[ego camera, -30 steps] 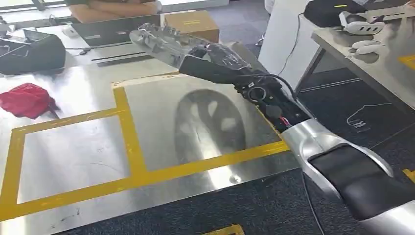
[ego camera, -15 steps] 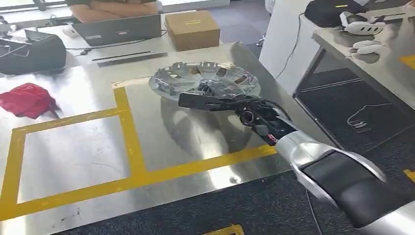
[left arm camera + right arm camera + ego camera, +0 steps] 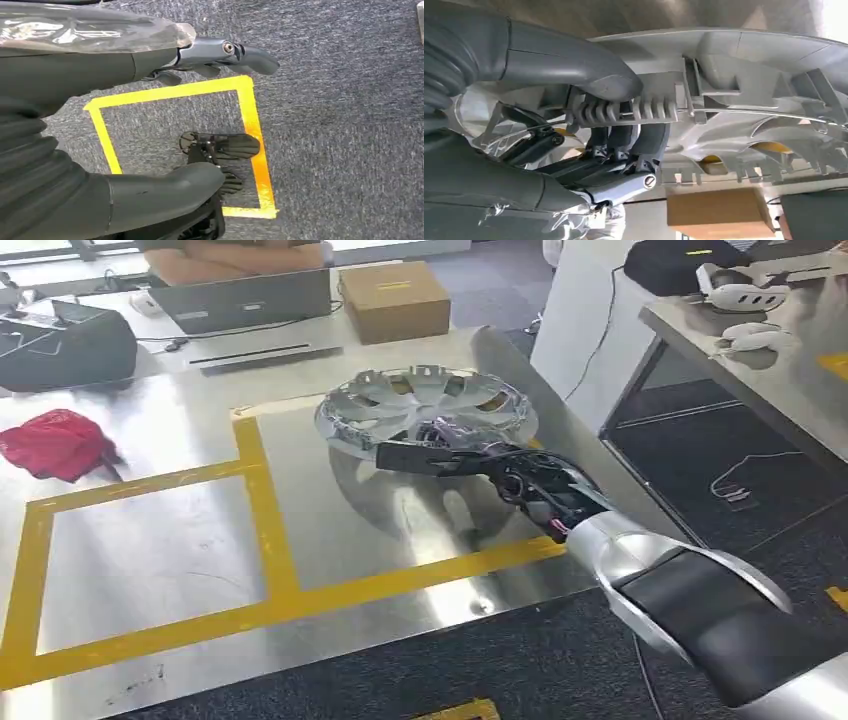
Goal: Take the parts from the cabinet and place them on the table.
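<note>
The right hand (image 3: 450, 445) is clamped on the near rim of the hubcap (image 3: 425, 405), thumb on one face and fingers (image 3: 624, 137) hooked through the ribbed edge on the other, as the right wrist view shows. The hubcap hangs nearly flat, a little above the surface (image 3: 150, 560), over the right-hand box marked by the yellow tape (image 3: 265, 530), its shadow lying below it. It does not appear to touch the metal yet. The main risk is the hold itself: the hand grips one edge only, so the whole disc cantilevers away from it, and its weight could lever it out of the fingers or let it sag at the far side. If the far rim meets the surface first, the hubcap may pivot, scrape or skid on the polished steel, perhaps toward the cardboard box (image 3: 393, 300) or across the tape. Letting go before it rests flat would drop it with a clatter, and the small plastic clips on its back look easy to snap. The fingers sit among those clips, so one could catch on withdrawal and drag the hubcap off the edge, which lies close on the right. The left hand (image 3: 200, 55) hangs over the floor with its fingers apart, holding nothing.
</note>
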`<move>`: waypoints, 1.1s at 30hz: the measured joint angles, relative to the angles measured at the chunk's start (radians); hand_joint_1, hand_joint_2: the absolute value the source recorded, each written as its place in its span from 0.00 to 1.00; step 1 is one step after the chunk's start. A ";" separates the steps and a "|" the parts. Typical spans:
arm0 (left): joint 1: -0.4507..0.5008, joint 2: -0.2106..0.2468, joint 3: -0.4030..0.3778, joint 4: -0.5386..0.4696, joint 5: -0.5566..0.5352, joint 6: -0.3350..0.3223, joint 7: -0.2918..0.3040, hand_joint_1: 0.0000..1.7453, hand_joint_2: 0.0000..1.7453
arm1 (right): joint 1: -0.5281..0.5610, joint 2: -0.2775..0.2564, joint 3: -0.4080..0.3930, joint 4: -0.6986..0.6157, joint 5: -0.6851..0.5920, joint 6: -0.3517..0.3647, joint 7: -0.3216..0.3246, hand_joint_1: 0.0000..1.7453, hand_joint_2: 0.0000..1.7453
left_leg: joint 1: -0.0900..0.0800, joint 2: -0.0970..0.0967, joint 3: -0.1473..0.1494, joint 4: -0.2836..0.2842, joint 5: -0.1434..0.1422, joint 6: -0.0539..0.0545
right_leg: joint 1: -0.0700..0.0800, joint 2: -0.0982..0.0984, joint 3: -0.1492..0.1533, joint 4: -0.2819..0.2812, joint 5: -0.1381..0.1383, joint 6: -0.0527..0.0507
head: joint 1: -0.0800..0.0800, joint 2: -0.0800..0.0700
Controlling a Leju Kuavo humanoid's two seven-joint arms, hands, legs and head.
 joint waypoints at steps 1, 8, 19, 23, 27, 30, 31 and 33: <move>0.000 0.000 0.000 0.000 0.000 0.000 0.000 0.00 1.00 | 0.000 0.000 0.000 0.002 0.000 0.004 -0.001 1.00 1.00 | 0.000 0.000 0.000 0.000 0.000 0.000 | 0.000 0.000 0.000 0.000 0.000 0.000 | 0.001 0.000; 0.001 0.000 0.000 0.000 0.003 -0.008 -0.002 0.00 1.00 | 0.031 -0.003 0.000 0.002 0.016 0.011 -0.032 1.00 1.00 | 0.000 0.000 0.000 0.000 0.000 0.000 | 0.000 0.000 0.000 0.000 0.000 0.000 | 0.003 0.000; 0.025 0.020 0.000 0.000 0.016 -0.033 -0.040 0.00 1.00 | 0.241 -0.084 -0.021 -0.342 -0.097 0.248 0.085 0.00 0.00 | 0.000 0.001 0.000 0.000 -0.001 -0.002 | 0.000 0.002 0.000 0.000 -0.001 0.001 | 0.011 0.000; 0.033 0.026 0.000 0.000 0.016 -0.033 -0.050 0.00 1.00 | 0.311 -0.094 -0.032 -0.583 -0.290 0.337 0.147 0.00 0.00 | 0.000 0.001 0.001 0.000 -0.001 -0.002 | 0.000 0.002 -0.001 0.000 -0.001 0.000 | 0.010 0.000; 0.038 0.031 0.000 0.000 0.016 -0.026 -0.058 0.00 0.00 | 0.345 -0.103 -0.052 -0.796 -0.477 0.389 0.210 0.00 0.00 | 0.001 0.001 0.001 0.000 -0.001 -0.002 | 0.000 0.001 -0.001 0.000 -0.002 0.000 | 0.008 0.000; 0.041 0.032 0.000 0.000 0.014 -0.013 -0.058 0.00 0.00 | 0.360 -0.114 -0.071 -0.952 -0.619 0.401 0.237 0.00 0.00 | 0.001 0.001 0.001 -0.001 -0.002 -0.002 | 0.000 0.002 -0.001 0.000 -0.002 0.000 | 0.009 0.000; 0.041 0.032 0.000 0.000 0.014 -0.013 -0.058 0.00 0.00 | 0.362 -0.118 -0.078 -0.991 -0.640 0.406 0.243 0.00 0.00 | 0.001 0.001 0.001 -0.001 -0.002 -0.002 | 0.000 0.002 0.000 0.000 -0.002 0.000 | 0.008 0.000; 0.041 0.032 0.000 0.000 0.014 -0.012 -0.058 0.00 0.00 | 0.367 -0.127 -0.087 -1.061 -0.652 0.409 0.250 0.00 0.00 | 0.001 0.001 0.001 -0.001 -0.002 -0.002 | 0.000 0.001 0.000 0.000 -0.002 0.000 | 0.010 0.000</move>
